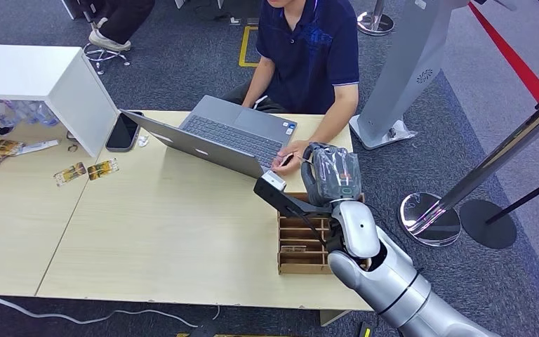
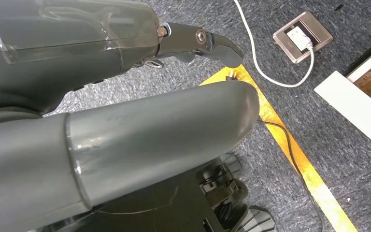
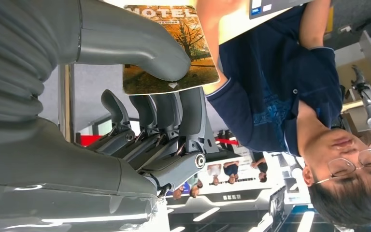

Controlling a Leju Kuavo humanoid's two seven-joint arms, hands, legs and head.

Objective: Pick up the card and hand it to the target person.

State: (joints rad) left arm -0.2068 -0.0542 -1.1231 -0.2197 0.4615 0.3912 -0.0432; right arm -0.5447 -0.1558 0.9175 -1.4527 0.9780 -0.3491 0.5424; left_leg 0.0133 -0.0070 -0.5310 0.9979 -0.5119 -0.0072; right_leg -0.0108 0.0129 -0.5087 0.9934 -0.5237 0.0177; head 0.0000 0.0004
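- We see the right hand [image 3: 140, 96] pinching the card [image 3: 183, 43] between thumb and fingers, raised beside the person [image 1: 309, 56] at the laptop [image 1: 217, 137].
- The left hand is empty.

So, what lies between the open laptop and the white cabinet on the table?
In the head view, a dark phone lies between the laptop and the white cabinet, with a small white object beside it.

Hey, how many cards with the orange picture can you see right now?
At least 3. One card is pinched in the right hand near the person. Two more cards lie side by side on the table's left part. More may sit hidden in the wooden organizer.
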